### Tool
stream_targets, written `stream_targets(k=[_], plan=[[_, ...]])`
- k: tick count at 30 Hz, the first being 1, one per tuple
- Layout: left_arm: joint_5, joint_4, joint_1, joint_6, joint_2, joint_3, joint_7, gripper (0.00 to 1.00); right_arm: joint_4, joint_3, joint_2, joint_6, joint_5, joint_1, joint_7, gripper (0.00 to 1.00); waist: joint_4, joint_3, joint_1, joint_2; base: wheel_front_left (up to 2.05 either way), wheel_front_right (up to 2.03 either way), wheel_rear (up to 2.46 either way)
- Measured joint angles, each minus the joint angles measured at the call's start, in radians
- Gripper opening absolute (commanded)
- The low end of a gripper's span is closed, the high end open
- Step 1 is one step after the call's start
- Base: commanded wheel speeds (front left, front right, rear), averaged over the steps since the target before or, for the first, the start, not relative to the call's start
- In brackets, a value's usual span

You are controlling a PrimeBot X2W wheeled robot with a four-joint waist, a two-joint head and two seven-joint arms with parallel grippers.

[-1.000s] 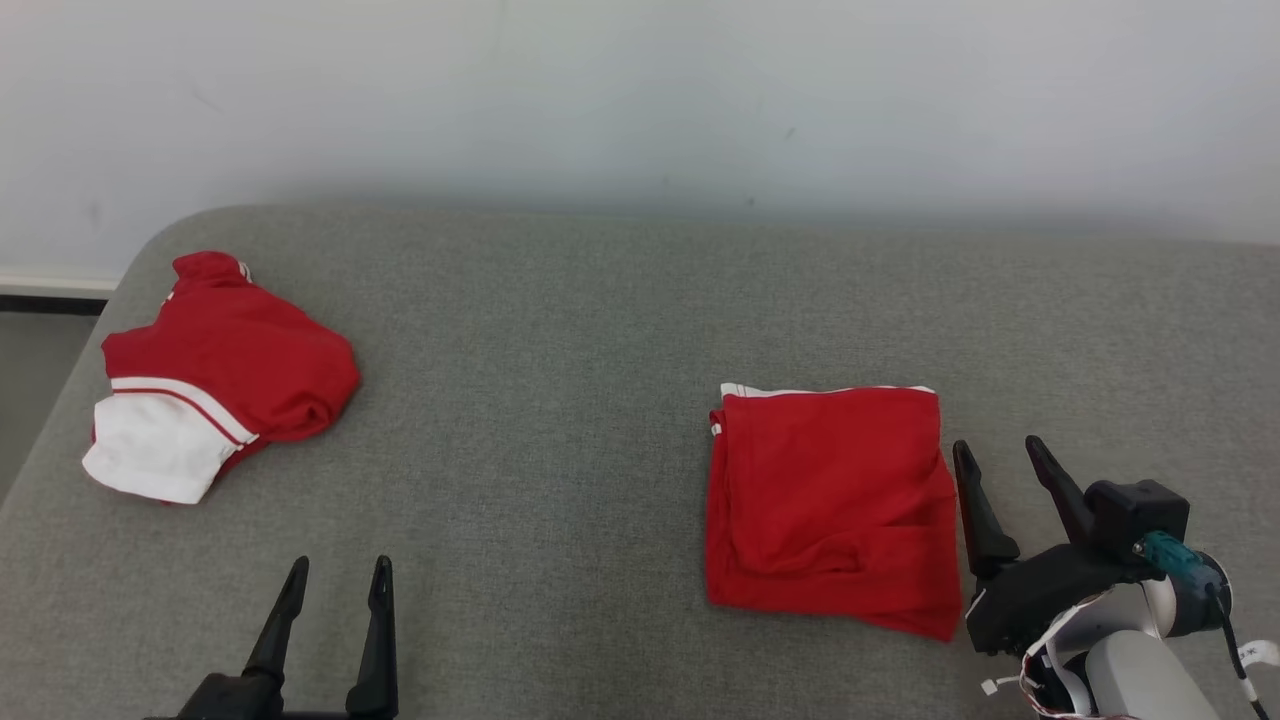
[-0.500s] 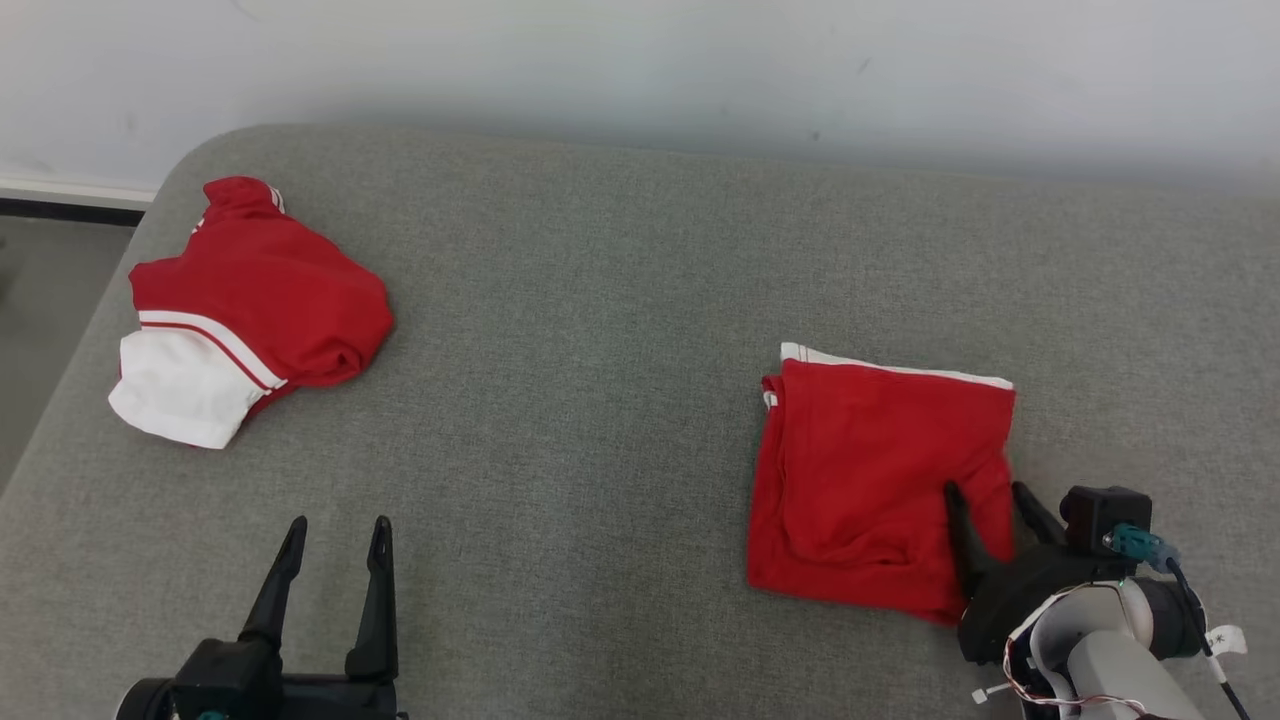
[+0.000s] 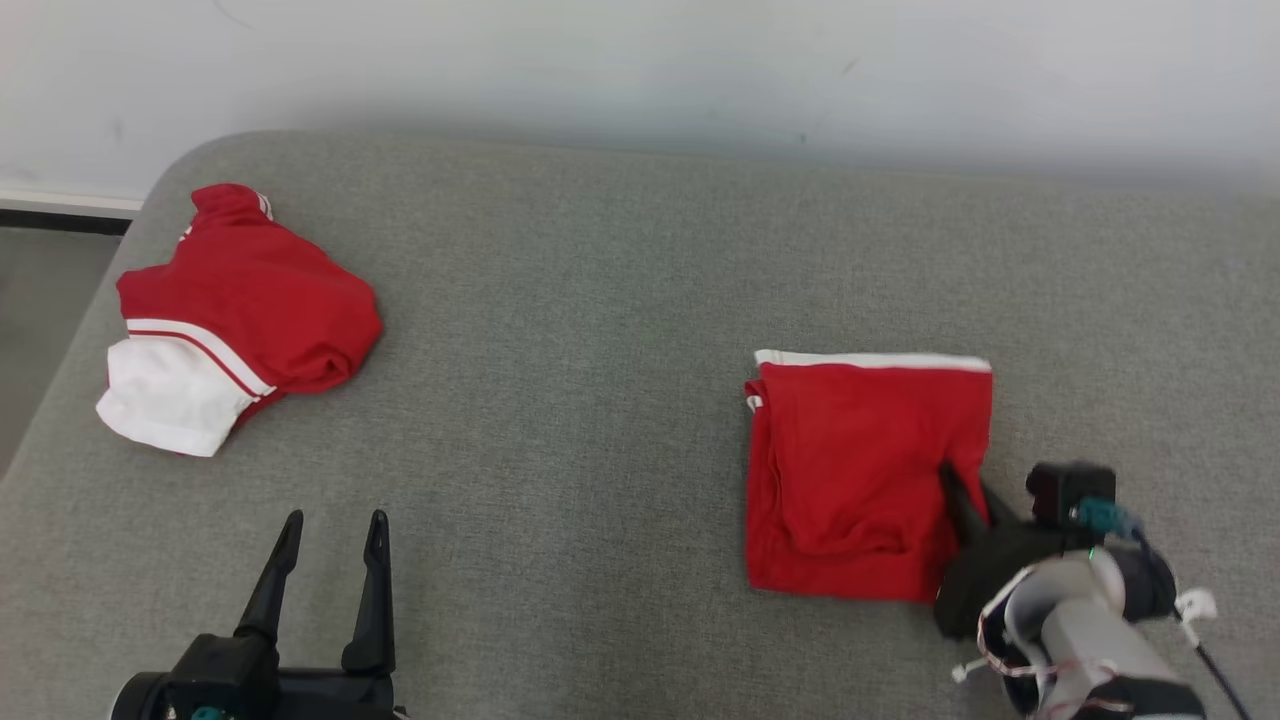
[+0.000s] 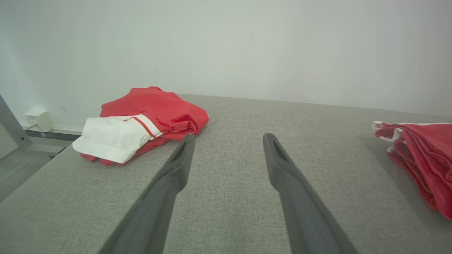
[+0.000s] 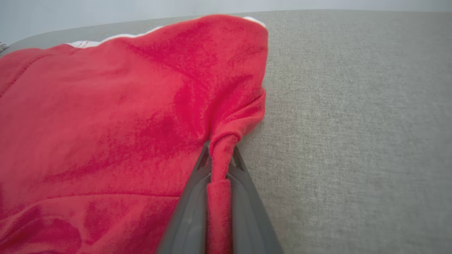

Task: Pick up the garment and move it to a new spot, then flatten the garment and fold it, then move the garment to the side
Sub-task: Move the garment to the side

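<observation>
Upper left of the head view: crumpled garment [image 3: 235, 310], red with a white panel, lies near the rounded corner of the grey padded surface [image 3: 600, 300], apparently untouched. Lower left: left gripper [image 3: 335, 518] hovers over bare padding, fingers spread wide and holding nothing, same as a second ago. Its wrist view agrees, with cloth well apart to either side. Right of centre: folded garment [image 3: 860, 470], a neat red rectangle with a white strip along its far edge, lies flat on the surface. Lower right: right gripper [image 3: 965, 495]. This is the change. A second ago it stood spread just beside the rectangle's right edge. It has since slid in over that edge and pressed together. The right wrist view shows a rolled ridge of red cloth pinched between the two fingers, and the fabric around it is puckered toward the grip. The framing shifted slightly over the same second, which reads as camera motion, not cloth motion. Judgement: flattening and folding look finished, and this pinch opens the last step, carrying the garment to the side. The grip takes one edge only, so the layers may slump open when lifted.
</observation>
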Motion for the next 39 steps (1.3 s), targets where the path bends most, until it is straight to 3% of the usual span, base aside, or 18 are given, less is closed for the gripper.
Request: stream_targets(k=[7,16,26,33,39], plan=[[0.002,-0.039,-0.031,0.000,-0.001,0.000,0.000,1.00,-0.011,0.089,-0.071,0.000,0.000,-0.139,0.022,0.00,-0.018,0.052,0.0000,0.0000,0.00,0.00,0.00],[0.007,-0.110,-0.119,-0.002,0.022,-0.024,0.000,1.00,-0.048,0.178,-0.221,0.000,0.029,-0.320,0.057,0.00,-0.059,0.183,0.0001,0.0001,0.00,0.00,0.00],[0.023,-0.183,-0.163,-0.002,0.100,-0.051,0.000,1.00,-0.079,0.196,-0.392,0.000,0.083,-0.456,0.072,0.00,-0.155,0.315,0.0001,0.0002,0.00,0.00,0.00],[0.024,-0.248,-0.172,-0.002,0.155,-0.048,0.014,1.00,-0.079,0.211,-0.462,0.000,0.091,-0.561,0.094,0.00,-0.240,0.379,0.0000,0.0002,0.00,0.00,0.00],[0.024,-0.302,-0.168,-0.002,0.196,-0.041,0.050,1.00,-0.056,0.228,-0.485,0.000,0.068,-0.644,0.122,0.00,-0.294,0.421,0.0000,0.0002,0.00,0.00,0.00]])
